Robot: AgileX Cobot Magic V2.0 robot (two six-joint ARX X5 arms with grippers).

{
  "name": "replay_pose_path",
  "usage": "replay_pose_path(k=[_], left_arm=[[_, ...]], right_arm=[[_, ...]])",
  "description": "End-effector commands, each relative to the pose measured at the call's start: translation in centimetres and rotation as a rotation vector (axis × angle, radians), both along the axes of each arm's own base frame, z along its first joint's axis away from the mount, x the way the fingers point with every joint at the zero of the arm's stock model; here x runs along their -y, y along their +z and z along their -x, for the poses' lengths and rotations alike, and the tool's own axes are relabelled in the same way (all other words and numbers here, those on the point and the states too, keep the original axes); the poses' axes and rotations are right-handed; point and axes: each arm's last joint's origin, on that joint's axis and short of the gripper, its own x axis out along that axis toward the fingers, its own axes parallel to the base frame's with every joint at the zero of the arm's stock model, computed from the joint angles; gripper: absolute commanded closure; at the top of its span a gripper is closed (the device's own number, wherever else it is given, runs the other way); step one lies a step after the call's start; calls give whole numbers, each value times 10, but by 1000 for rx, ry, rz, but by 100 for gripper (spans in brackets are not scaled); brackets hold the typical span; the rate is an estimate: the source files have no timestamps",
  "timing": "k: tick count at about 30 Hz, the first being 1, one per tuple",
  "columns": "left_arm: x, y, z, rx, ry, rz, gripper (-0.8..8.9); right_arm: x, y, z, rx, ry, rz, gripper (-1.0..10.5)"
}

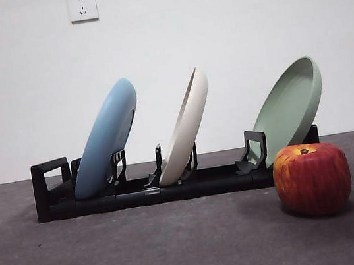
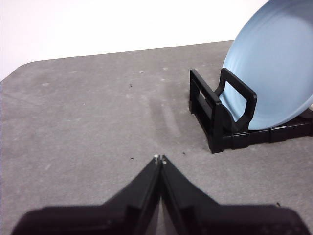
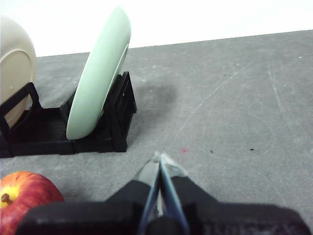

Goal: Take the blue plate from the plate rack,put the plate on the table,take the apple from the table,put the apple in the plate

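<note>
Your blue plate (image 1: 106,138) leans in the plate rack's (image 1: 142,192) end slot. It looks stiff, smooth and probably slippery, so pinch the upper rim. Left gripper (image 2: 160,159) and right gripper (image 3: 160,157) are both closed, empty.

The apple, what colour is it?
Red with yellow-orange streaks near the stem; the apple shows best in the front view.

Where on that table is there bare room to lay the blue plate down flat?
The widest bare patch of table lies in front of the plate rack, beside the apple. More bare surface lies beyond the rack's end by the blue plate. It is crowded where the apple sits close before the green plate.
</note>
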Motion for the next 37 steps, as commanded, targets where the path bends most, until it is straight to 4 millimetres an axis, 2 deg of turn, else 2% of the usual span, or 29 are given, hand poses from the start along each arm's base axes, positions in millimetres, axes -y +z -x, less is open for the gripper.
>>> replay_pose_path(k=[1,3,5,8,11,15,19,22,27,31,33,34,36,37], left_arm=[[0,0,-1,27,13,86,817],[0,3,-1,52,-1,142,820],[2,10,-1,84,-71,163,821],[3,31,4,80,-72,262,821],[3,58,3,53,-68,281,821],[4,98,-8,9,-91,282,821],[7,124,-26,-69,-157,284,821],[9,137,-41,-150,-213,285,821],[14,150,-66,-289,-311,312,821],[18,153,-85,-392,-423,342,816],[20,153,-91,-416,-432,348,805],[21,152,-95,-415,-443,331,729],[25,151,-101,-398,-464,320,491],[27,151,-103,-390,-467,331,493]], right_arm=[[0,-5,-1,-14,-7,-40,946],[0,-3,-1,-14,-12,-73,947],[0,7,1,11,-17,-121,957],[0,37,6,55,-22,-172,957],[0,74,7,32,-22,-171,957],[0,119,-1,-69,-28,-163,957],[-1,144,-14,-154,-11,-103,957],[-4,157,-26,-217,64,-70,954],[-9,168,-47,-327,224,-87,948],[-14,166,-65,-421,365,-140,944],[-15,162,-71,-447,382,-151,910],[-15,159,-75,-466,380,-154,829],[-16,156,-80,-491,378,-158,649],[-16,155,-80,-493,378,-158,625]])
